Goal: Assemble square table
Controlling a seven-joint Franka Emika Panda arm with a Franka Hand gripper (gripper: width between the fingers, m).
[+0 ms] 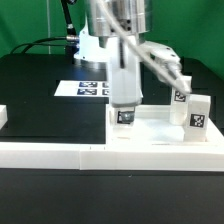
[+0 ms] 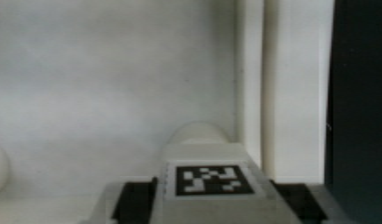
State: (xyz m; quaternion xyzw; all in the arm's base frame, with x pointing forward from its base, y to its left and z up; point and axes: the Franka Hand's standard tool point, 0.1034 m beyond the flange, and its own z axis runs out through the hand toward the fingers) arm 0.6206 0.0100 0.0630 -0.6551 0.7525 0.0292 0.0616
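My gripper (image 1: 124,104) points straight down and is shut on a white leg block (image 1: 125,116), whose tag faces the camera. The block's lower end stands at the near corner of the white square slab (image 1: 152,128) on the exterior view's left; I cannot tell whether it is seated. Two more tagged leg blocks (image 1: 182,96) (image 1: 197,113) stand upright on the slab's right side. In the wrist view the held leg (image 2: 213,178) sits between my dark fingers (image 2: 142,203), with the slab's surface (image 2: 99,90) below it.
A long low white rail fence (image 1: 70,152) runs along the front of the black table. The marker board (image 1: 90,88) lies flat behind the gripper. A small white piece (image 1: 3,117) sits at the exterior view's left edge.
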